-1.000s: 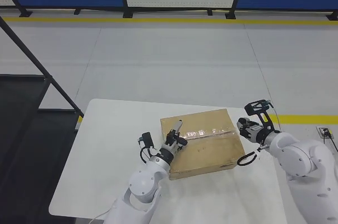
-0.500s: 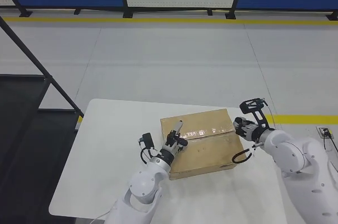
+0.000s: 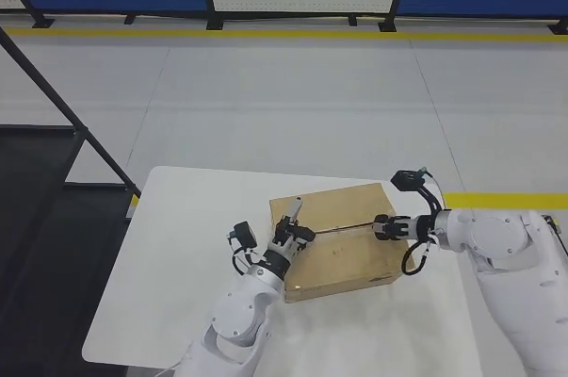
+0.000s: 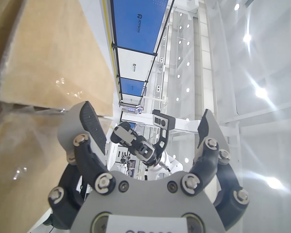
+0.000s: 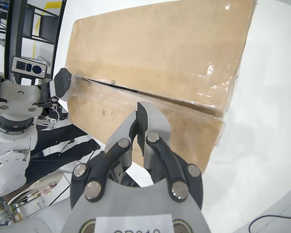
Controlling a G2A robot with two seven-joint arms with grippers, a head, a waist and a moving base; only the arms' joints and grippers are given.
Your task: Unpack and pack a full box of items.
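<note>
A brown cardboard box [image 3: 345,259] sealed with clear tape lies on the white table [image 3: 189,254]. Its top seam [image 5: 126,88] has split into a dark gap. My right gripper [image 3: 376,228] is shut, and its tips [image 5: 141,112] rest over the box top just beside that seam, near the right end. My left gripper [image 3: 293,221] stands open at the box's left end; in its own view [image 4: 148,120] one pad [image 4: 92,122] touches the taped edge of the box [image 4: 51,37]. That pad [image 5: 61,82] sits at the seam's far end.
A black metal rack [image 3: 29,217] stands left of the table. Bare tabletop lies left of the box and in front of it. A cable [image 3: 557,231] runs on the floor at the right, past a yellow floor line [image 3: 528,200].
My right gripper has swung in from beside the box's right edge and now lies over the box top at the seam. The left gripper has stayed at the left end.
</note>
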